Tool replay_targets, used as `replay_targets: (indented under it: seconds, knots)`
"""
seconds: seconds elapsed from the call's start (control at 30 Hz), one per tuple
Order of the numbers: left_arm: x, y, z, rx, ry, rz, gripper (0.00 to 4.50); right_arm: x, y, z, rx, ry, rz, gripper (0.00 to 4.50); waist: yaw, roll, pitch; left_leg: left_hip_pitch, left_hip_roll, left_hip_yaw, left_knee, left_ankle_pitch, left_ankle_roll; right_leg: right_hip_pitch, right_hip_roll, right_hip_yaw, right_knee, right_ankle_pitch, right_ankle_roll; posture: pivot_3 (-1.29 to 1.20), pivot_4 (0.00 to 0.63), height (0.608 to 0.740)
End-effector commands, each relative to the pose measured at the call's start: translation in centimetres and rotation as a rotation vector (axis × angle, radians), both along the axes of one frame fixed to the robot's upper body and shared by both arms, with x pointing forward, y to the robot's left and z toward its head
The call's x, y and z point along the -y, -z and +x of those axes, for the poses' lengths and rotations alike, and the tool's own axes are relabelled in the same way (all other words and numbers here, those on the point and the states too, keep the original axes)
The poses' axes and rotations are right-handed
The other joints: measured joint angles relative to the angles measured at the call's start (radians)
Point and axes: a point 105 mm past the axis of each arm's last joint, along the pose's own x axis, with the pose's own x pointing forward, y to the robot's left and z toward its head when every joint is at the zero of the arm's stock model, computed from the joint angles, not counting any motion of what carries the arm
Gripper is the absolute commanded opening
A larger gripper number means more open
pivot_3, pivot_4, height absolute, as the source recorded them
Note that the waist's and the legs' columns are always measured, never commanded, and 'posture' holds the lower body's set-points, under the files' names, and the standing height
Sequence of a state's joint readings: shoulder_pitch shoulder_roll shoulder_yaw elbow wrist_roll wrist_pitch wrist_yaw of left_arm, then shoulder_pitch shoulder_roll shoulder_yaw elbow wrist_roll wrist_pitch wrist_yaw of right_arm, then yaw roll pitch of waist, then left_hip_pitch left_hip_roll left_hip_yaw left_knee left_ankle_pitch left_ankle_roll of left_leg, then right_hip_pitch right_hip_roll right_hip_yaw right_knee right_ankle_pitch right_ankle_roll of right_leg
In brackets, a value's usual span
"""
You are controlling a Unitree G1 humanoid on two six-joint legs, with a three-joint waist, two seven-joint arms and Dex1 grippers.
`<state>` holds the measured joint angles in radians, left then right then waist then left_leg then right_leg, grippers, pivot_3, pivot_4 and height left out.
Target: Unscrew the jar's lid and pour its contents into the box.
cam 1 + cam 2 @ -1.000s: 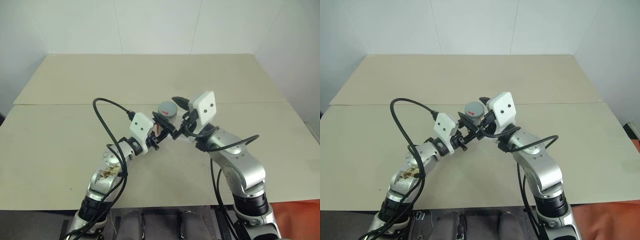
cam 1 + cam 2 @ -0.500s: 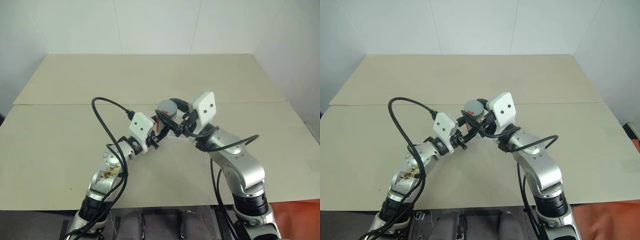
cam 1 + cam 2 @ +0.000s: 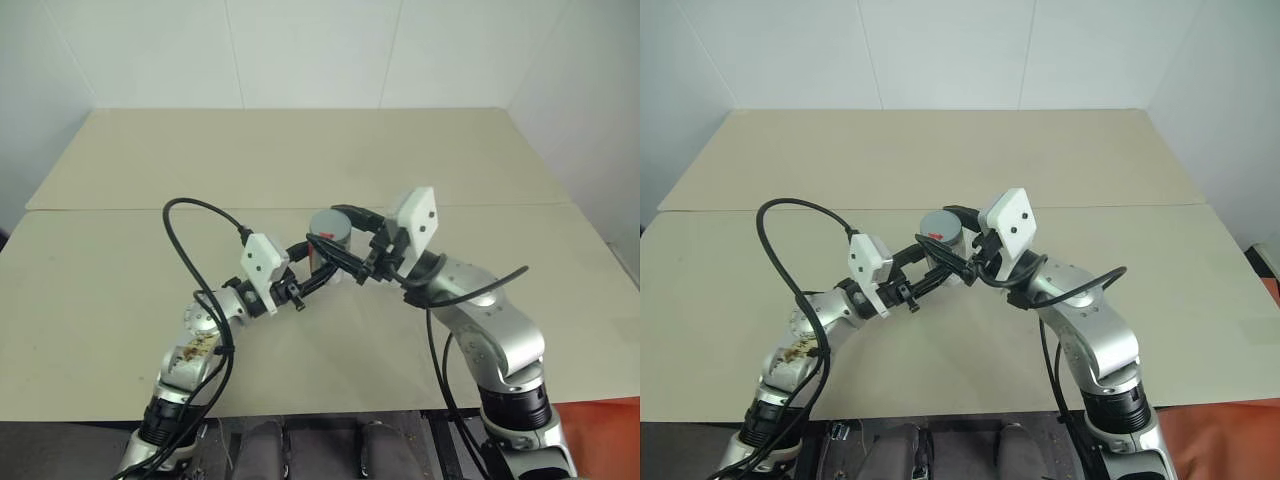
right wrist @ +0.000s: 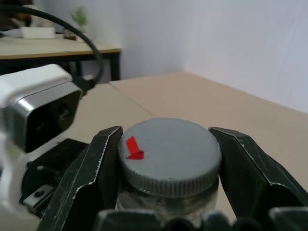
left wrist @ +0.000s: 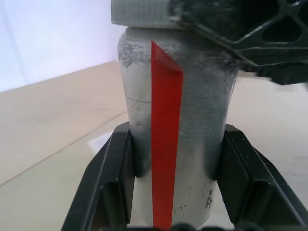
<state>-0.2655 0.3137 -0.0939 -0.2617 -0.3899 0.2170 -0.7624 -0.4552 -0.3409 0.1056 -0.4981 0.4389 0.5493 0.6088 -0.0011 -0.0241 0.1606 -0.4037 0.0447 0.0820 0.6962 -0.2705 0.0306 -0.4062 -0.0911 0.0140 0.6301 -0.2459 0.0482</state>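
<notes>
Right now my two arms reach forward over the beige table [image 3: 120,270] and bend inward so that my wrists meet in front of me, on the near side of the seam where the two tabletop panels join. My left arm comes up from the lower left, with a black cable [image 3: 195,225] looping high over the forearm, and its wrist angles toward the right. My right arm comes up from the lower right, with its elbow pushed out to the side and its wrist angled toward the left, sitting a little higher than the left one.

Between them I hold the jar [image 5: 175,120] upright in the air, clear of the table. My left gripper [image 5: 175,187] is clamped on the lower part of the jar's body, one black finger on each side, with the red strip [image 5: 165,144] running down the side that faces my wrist. My right gripper [image 4: 166,166] is closed around the grey lid [image 4: 169,154], its fingers pressing the ribbed edge from opposite sides. The lid sits on the jar, and its small red mark [image 4: 133,147] lies near one finger.
</notes>
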Motion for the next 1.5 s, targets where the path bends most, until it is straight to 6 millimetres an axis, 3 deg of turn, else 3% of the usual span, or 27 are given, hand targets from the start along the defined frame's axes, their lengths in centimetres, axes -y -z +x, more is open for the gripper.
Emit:
replay_targets:
  seconds: [0.03, 0.27, 0.6, 1.1, 1.17, 1.3, 1.5]
  knots:
    - [0.0, -2.4, -1.4, 0.07, 0.144, -0.072, 2.01, 0.7, -1.0, -0.3, 0.043, -0.069, -0.008, 2.81, -0.001, 0.0, 0.0, 0.0, 0.0, 0.0, 0.0, 0.0, 0.0, 0.0, 0.0, 0.0, 0.0, 0.0, 0.0, 0.0, 0.15, 0.74]
    - [-0.5, -2.3, -2.0, 0.047, 0.228, -0.056, 2.01, 1.1, -0.7, -0.8, 0.04, -0.243, -0.097, 2.81, -0.002, 0.0, 0.0, 0.0, 0.0, 0.0, 0.0, 0.0, 0.0, 0.0, 0.0, 0.0, 0.0, 0.0, 0.0, 0.0, 0.15, 0.74]
    - [-0.8, -2.4, -2.1, 0.066, 0.239, -0.043, 2.01, 2.4, -0.3, -0.1, 0.034, -0.378, -0.203, 2.81, -0.001, 0.0, 0.0, 0.0, 0.0, 0.0, 0.0, 0.0, 0.0, 0.0, 0.0, 0.0, 0.0, 0.0, 0.0, 0.0, 0.15, 0.74]
    - [-0.2, -2.1, -2.1, 0.078, 0.257, -0.042, 2.01, 2.1, -1.1, -0.1, 0.089, -0.53, -0.142, 2.81, 0.001, 0.0, 0.0, 0.0, 0.0, 0.0, 0.0, 0.0, 0.0, 0.0, 0.0, 0.0, 0.0, 0.0, 0.0, 0.0, 0.15, 0.74]
    - [-0.1, -2.1, -2.1, 0.08, 0.256, -0.04, 2.01, 2.0, -1.4, 0.0, 0.099, -0.524, -0.125, 3.53, 0.001, 0.0, 0.0, 0.0, 0.0, 0.0, 0.0, 0.0, 0.0, 0.0, 0.0, 0.0, 0.0, 0.0, 0.0, 0.0, 0.15, 0.74]
    - [0.0, -2.0, -2.1, 0.085, 0.249, -0.043, 2.01, 1.9, -2.1, -0.3, 0.129, -0.516, -0.115, 4.49, 0.003, 0.0, 0.0, 0.0, 0.0, 0.0, 0.0, 0.0, 0.0, 0.0, 0.0, 0.0, 0.0, 0.0, 0.0, 0.0, 0.15, 0.74]
    - [-0.1, -1.9, -2.0, 0.096, 0.217, -0.051, 2.01, 2.4, -2.8, -0.5, 0.166, -0.379, -0.083, 4.49, 0.004, 0.0, 0.0, 0.0, 0.0, 0.0, 0.0, 0.0, 0.0, 0.0, 0.0, 0.0, 0.0, 0.0, 0.0, 0.0, 0.15, 0.74]
